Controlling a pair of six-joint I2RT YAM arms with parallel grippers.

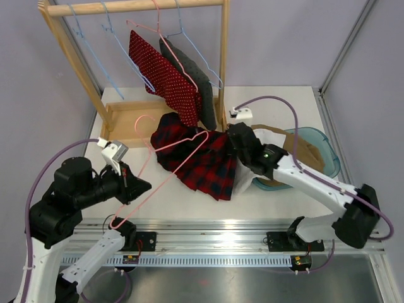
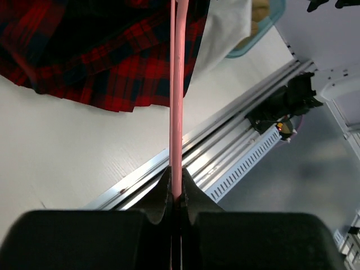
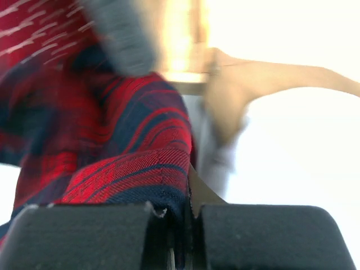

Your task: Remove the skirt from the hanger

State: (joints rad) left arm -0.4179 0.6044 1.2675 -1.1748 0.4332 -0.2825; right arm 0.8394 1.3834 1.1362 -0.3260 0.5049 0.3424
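Note:
A red and navy plaid skirt lies spread on the table with a pink wire hanger held in the air above it. My left gripper is shut on the hanger's lower bar; in the left wrist view the pink hanger wire runs straight up from between the closed fingers over the skirt. My right gripper is shut on the skirt's right edge; in the right wrist view the plaid cloth is pinched between the fingers.
A wooden clothes rack stands at the back with a red dotted garment, a grey garment and blue wire hangers. A teal tub with brown and white clothes sits at right. The metal rail runs along the near edge.

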